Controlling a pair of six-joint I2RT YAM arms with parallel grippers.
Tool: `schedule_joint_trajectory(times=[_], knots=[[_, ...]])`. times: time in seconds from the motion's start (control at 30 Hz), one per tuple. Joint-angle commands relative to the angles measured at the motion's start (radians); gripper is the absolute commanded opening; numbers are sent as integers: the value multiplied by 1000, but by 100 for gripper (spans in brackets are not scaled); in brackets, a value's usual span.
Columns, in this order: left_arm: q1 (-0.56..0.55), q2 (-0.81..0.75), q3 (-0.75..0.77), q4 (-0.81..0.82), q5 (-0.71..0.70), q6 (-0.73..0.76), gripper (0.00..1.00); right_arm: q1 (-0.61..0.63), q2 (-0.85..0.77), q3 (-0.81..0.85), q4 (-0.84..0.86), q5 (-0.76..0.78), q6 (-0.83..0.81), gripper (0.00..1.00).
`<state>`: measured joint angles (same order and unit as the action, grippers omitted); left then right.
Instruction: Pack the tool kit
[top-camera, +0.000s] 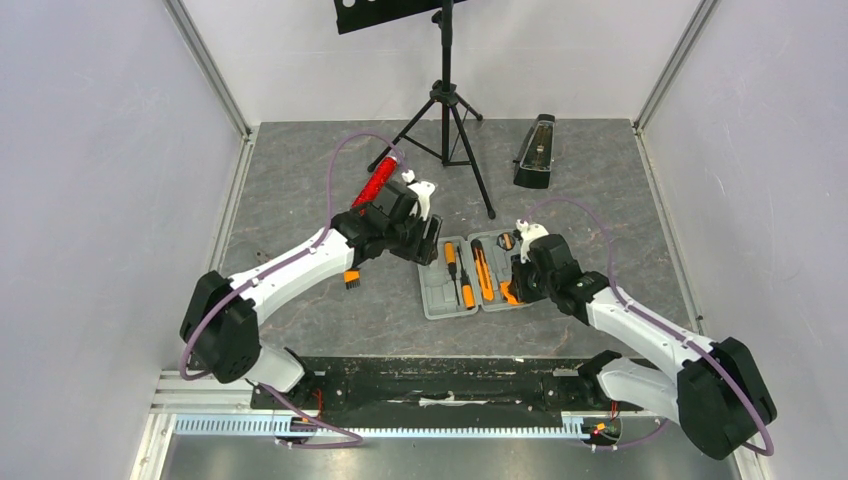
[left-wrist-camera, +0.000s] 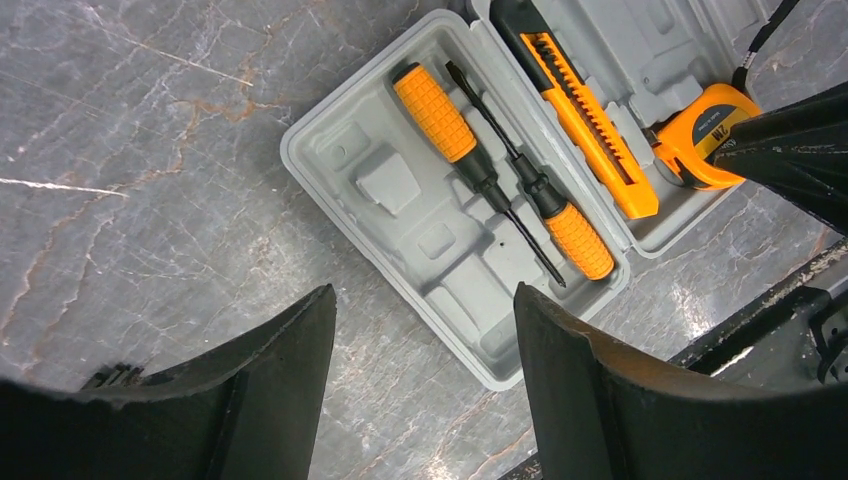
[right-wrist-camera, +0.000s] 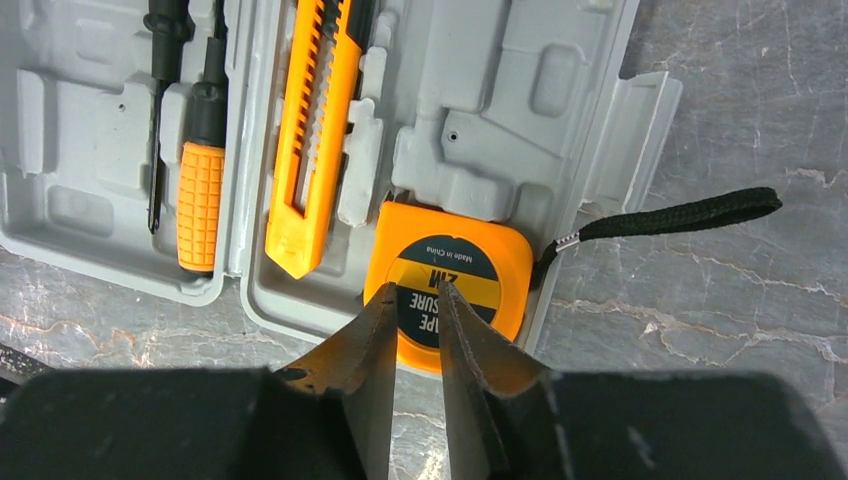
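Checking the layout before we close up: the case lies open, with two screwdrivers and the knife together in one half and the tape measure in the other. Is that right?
Not quite. The knife lies in the other half of the case, beside the tape measure, not with the two screwdrivers, as the right wrist view shows. The rest is right.

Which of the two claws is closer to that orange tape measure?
Right. The right gripper sits directly over the tape measure; the left gripper hovers beside the case's opposite half.
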<state>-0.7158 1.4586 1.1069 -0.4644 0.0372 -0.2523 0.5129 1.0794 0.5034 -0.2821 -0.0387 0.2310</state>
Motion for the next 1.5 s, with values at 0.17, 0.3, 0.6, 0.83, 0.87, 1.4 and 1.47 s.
schedule_joint_trajectory(times=[0.17, 0.3, 0.6, 0.83, 0.87, 1.4, 1.47], knots=[[-13, 39, 38, 47, 41, -71, 72, -3, 48, -32, -72, -26, -21, 21], [-16, 66, 39, 49, 58, -70, 72, -2, 11, 62, -72, -53, -31, 27], [-49, 166, 54, 33, 71, -58, 56, -3, 42, 217, -242, -71, -63, 27], [-76, 213, 65, 6, 53, -38, 45, -2, 88, 246, -298, -97, -69, 16], [-79, 218, 65, 4, 53, -38, 44, -2, 97, 252, -308, -98, -71, 15], [-80, 226, 42, -21, -32, -21, 39, -4, 178, 215, -310, -48, -87, 8], [-80, 225, 41, -20, -33, -21, 39, -5, 187, 196, -301, -41, -88, 7]])
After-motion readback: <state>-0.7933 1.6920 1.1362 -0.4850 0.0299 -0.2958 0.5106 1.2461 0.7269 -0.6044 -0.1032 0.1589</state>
